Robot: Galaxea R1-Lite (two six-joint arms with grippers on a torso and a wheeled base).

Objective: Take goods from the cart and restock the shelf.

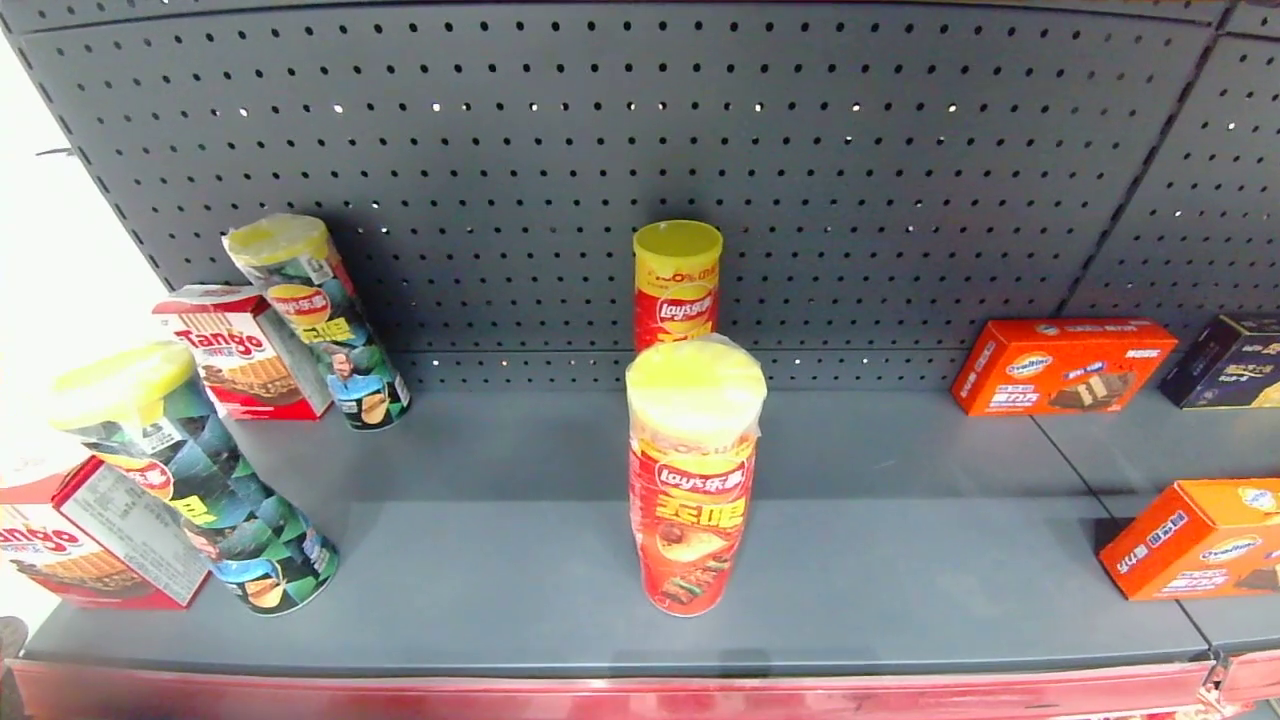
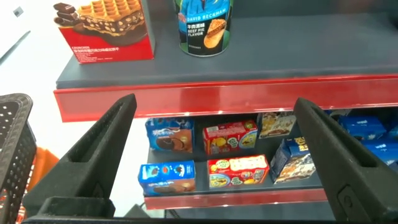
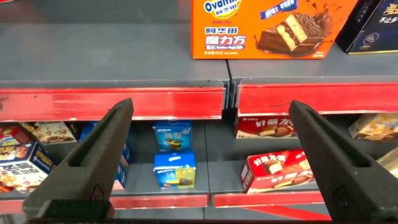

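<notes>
Before the matte grey metal shelf, left gripper and right gripper gape, empty.

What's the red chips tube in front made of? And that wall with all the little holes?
The front red chips tube looks like cardboard under a glossy printed wrap: it catches the light. Its yellow lid seems plastic, with crinkly clear film over it. The back wall is probably painted metal: flat, matte dark grey, with neat punched holes.
</notes>
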